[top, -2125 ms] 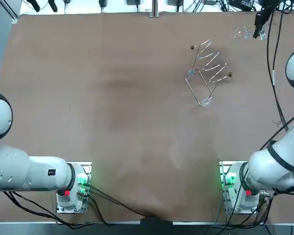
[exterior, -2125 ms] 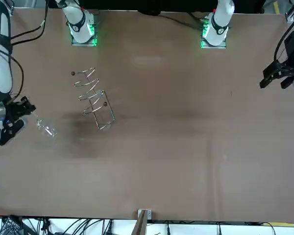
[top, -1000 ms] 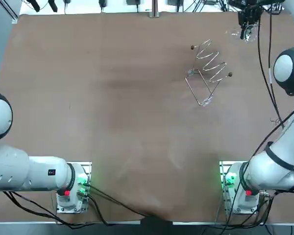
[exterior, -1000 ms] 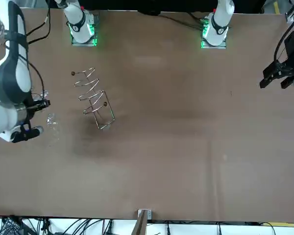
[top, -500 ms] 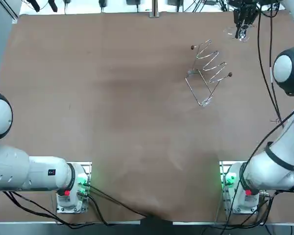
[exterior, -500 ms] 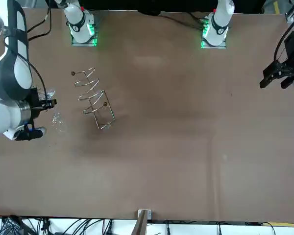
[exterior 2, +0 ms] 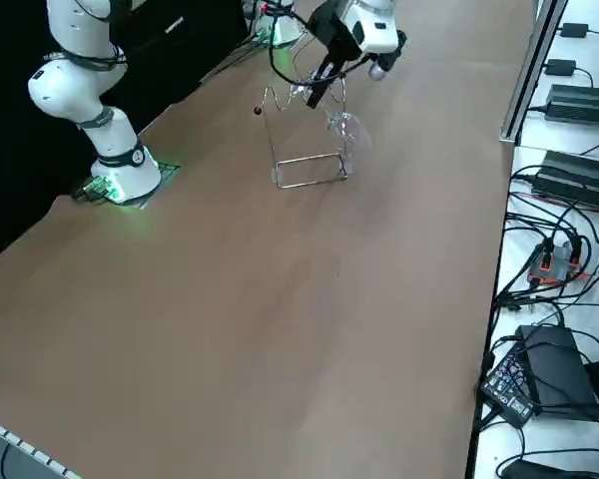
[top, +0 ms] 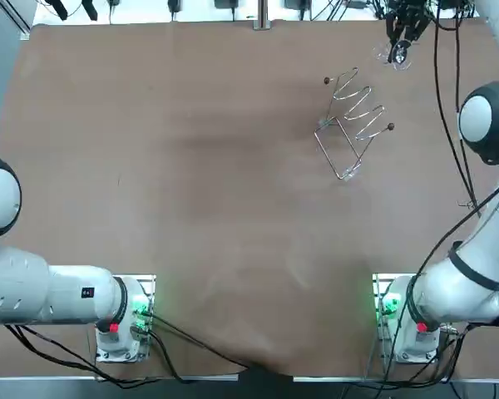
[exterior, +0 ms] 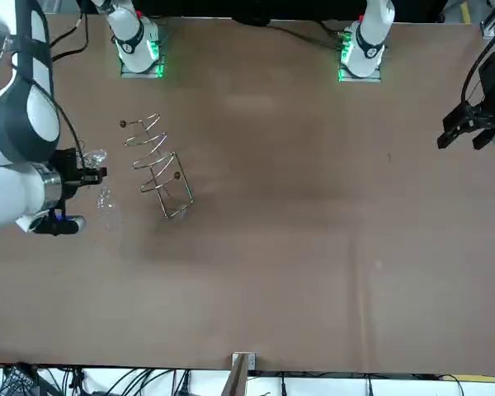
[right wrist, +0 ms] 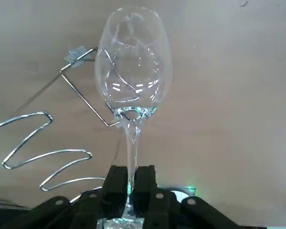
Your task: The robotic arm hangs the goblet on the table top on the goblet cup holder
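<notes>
A clear goblet (right wrist: 133, 71) hangs bowl-down in the air, its stem pinched between the fingers of my right gripper (right wrist: 131, 177), which is shut on it. In the top view the gripper (top: 405, 29) is at the far right corner of the table, with the goblet (top: 397, 56) just under it. The wire cup holder (top: 353, 125) stands on the table, nearer the robot and a little toward the table's middle. In the front view the goblet (exterior: 106, 200) is beside the holder (exterior: 158, 163), a short gap apart. The right side view shows the goblet (exterior 2: 345, 130) just past the holder (exterior 2: 305, 160).
The brown table (top: 191, 166) carries only the holder. Its far edge has a metal bracket (top: 260, 23) and cables. A white bench with power bricks and cables (exterior 2: 564, 180) runs along the table's far edge. The parked left arm (top: 33, 283) stays at the near left.
My right gripper has carried the goblet from the far right edge toward the cup holder, turning it so that the bowl points down.
</notes>
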